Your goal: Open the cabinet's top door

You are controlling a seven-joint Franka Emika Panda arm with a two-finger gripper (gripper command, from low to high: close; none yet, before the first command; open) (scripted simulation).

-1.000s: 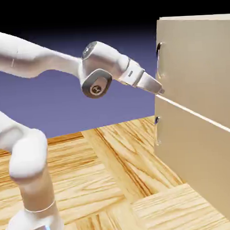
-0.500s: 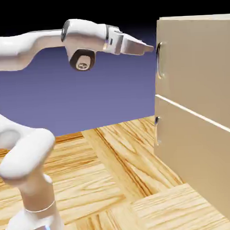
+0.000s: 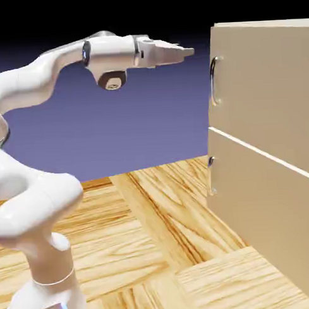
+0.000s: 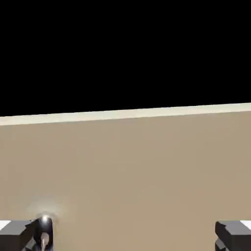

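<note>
**Hand high and short of the handle, door shut**

Nearest: the white two-finger hand (image 3: 188, 52) on the white Franka arm (image 3: 34, 93) points level toward the cabinet, above the handle's top end and clear of it, touching nothing. In the hand view the two grey fingertips (image 4: 19, 234) sit at opposite bottom corners with bare beige panel between them, so the hand is spread wide and empty.

Next out: the long curved silver metal bar handle (image 3: 213, 82) runs vertically near the left edge of the top door as the exterior view shows it. In the hand view only a bright metal end (image 4: 44, 223) shows at lower left, next to the left fingertip; it is likely that handle, but I can't be sure.

Behind it: the flat beige upper panel, the top door (image 3: 261, 83), lies flush in the large plain beige box-shaped cabinet (image 3: 273, 196), which stands on the wood-grain floor (image 3: 155, 245). A thin pale seam (image 3: 258, 151) divides it from the lower beige panel (image 3: 260, 209) with its small short handle (image 3: 210, 161).

Handling, my read: rigid panel, rigid bar, nothing fragile. Polished metal will probably be slippery, so close across the bar's mid-span, not its curved ends. Hinge side not visible; presumably opposite the handle, so the pull should follow an arc. The hand needs to drop and advance first.
</note>
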